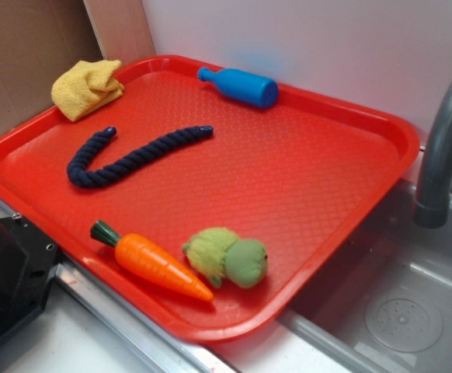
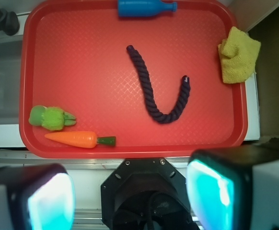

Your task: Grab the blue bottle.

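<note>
I see a red tray (image 1: 342, 163) beside a grey sink (image 1: 412, 311). My gripper (image 2: 130, 196) hangs above the tray's near edge, fingers spread wide, grasping nothing. A navy rope (image 2: 156, 86) curls mid-tray. The blue bottle (image 1: 240, 85) lies on its side against the far rim.

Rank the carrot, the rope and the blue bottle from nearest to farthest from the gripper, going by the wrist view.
1. The carrot, at the tray's near edge, just beyond the gripper, whose jaws stand wide apart.
2. The rope, mid-tray, toward the yellow cloth side.
3. The blue bottle, lying on its side at the tray's far rim.
</note>
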### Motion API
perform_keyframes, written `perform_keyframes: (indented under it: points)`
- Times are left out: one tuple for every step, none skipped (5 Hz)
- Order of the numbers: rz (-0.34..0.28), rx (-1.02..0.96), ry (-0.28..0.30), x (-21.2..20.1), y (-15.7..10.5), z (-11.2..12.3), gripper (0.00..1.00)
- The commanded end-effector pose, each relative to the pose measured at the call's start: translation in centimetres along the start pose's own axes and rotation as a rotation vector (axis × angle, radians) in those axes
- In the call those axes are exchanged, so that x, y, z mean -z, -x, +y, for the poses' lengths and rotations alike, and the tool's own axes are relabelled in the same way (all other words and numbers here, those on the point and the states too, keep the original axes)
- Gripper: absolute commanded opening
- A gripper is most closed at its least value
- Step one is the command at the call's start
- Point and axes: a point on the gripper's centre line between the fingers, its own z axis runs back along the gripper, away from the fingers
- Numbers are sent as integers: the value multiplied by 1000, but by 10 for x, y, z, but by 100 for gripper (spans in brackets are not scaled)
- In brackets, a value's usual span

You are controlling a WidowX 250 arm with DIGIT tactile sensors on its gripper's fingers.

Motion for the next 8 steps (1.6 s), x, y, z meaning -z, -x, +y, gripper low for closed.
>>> perform_keyframes:
  points:
    - [0,0,0,0,0,0,100]
    - [-29,-245,-64,46,-45,28,100]
    - [-232,-490,-76,66,-89,35,100]
    - [-289,-662,-8,57,-86,64,100]
    - [-289,-662,-8,57,-86,64,100]
    - [-289,-662,-8,57,-86,64,100]
    - [-289,-662,-8,57,-86,64,100]
    - [-408,-635,-23,79,-116,69,100]
